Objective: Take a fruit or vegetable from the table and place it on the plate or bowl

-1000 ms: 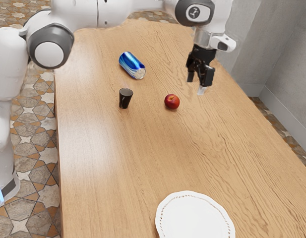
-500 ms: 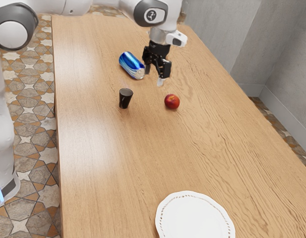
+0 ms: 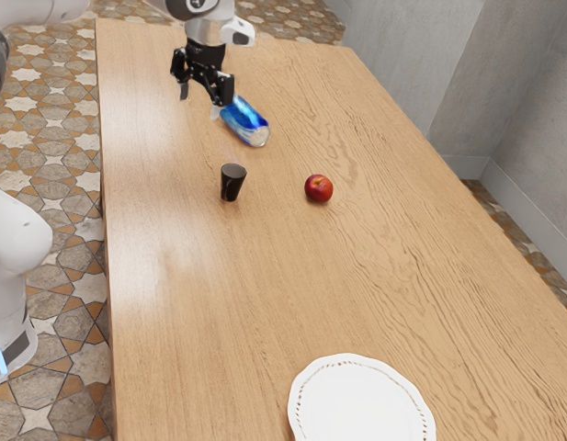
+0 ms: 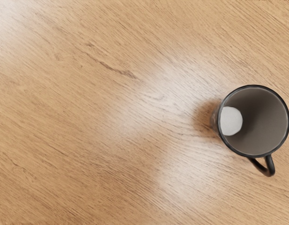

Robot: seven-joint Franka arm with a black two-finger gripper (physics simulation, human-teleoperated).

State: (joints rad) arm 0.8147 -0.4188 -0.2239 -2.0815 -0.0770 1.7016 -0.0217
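Pincer (image 3: 199, 96) open (near the blue can (image 3: 246, 123)).

Upright dark mug (image 3: 232, 182) near a toppled blue can (image 3: 249, 124) on wooden table (image 3: 311, 276)

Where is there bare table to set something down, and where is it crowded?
Bare: the wide stretch between apple and plate, and beyond the apple toward the exterior view's right. Crowded: around can, cup and gripper.

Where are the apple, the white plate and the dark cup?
apple (image 3: 319, 188), exterior view, middle of its red side.
white plate (image 3: 361, 401), exterior view, its bare centre.
dark cup (image 4: 255, 120), wrist view, inside wall seen from above.
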